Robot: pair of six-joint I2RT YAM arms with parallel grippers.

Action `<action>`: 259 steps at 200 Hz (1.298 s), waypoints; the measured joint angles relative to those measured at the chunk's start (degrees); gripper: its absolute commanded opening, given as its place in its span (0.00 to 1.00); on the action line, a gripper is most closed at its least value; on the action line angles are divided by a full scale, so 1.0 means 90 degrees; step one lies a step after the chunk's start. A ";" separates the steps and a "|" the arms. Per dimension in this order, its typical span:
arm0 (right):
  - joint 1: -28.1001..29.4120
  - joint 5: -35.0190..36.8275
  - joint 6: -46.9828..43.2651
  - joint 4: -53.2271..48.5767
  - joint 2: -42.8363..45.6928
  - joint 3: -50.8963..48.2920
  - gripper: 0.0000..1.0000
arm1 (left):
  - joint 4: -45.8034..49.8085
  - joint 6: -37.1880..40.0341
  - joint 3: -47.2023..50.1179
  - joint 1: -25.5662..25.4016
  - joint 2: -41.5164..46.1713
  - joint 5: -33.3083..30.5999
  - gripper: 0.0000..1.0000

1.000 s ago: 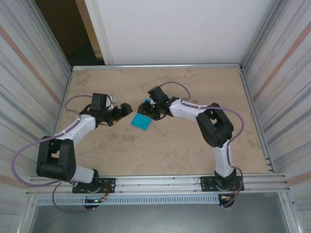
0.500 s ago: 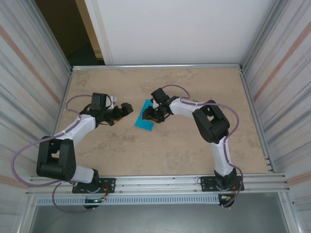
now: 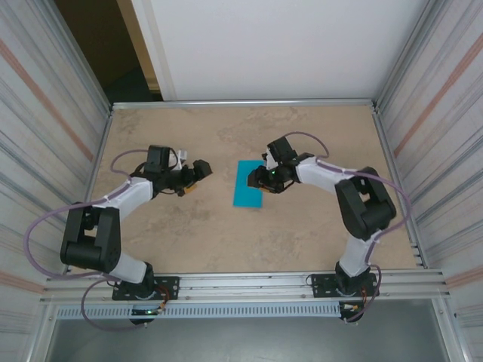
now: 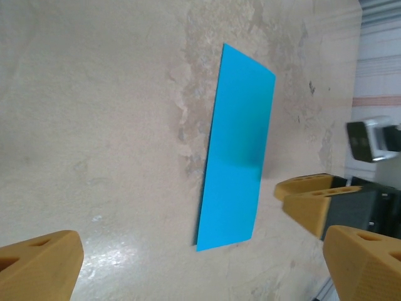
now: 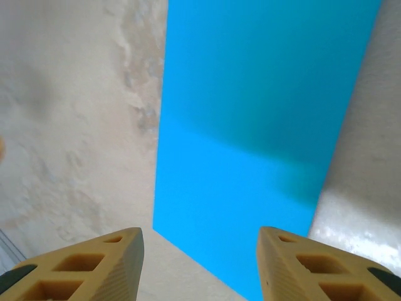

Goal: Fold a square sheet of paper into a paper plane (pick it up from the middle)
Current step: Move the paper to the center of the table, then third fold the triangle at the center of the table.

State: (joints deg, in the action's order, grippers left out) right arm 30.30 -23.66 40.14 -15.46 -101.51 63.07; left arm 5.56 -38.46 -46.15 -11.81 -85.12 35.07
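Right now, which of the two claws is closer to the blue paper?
The right gripper: it hangs at the blue paper's right edge, while the left gripper sits off to the left with bare table between.

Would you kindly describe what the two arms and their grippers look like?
The left arm and right arm match: black joints, white link shells, a lilac cable looping alongside. The left gripper and right gripper have black bodies and blocky mustard-yellow fingers with cut-out holes.
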 measured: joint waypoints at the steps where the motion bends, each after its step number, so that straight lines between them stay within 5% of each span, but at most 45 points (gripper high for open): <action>1: 0.0005 0.0012 0.0022 0.0017 0.0024 -0.0019 0.49 | -0.0007 -0.0007 0.0000 -0.0012 -0.0002 0.0007 0.99; 71: 0.0527 0.0537 0.1804 0.1430 0.0231 -0.1005 0.45 | -0.0151 -0.0216 -0.0090 -0.0787 -0.0738 0.0381 0.89; 184: 0.0350 0.0454 0.2169 0.2489 -0.0017 -0.1634 0.44 | -0.0083 -0.0398 -0.0563 -0.1406 -0.1586 0.0583 0.47; 259: 0.0223 0.0160 0.2205 0.2953 -0.0017 -0.1868 0.44 | 0.0180 -0.0299 -0.0911 -0.1452 -0.1953 0.0627 0.39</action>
State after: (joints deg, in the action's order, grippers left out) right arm 32.32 -22.22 59.99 11.11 -101.67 46.26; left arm 7.18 -41.15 -54.35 -24.88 -102.69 40.71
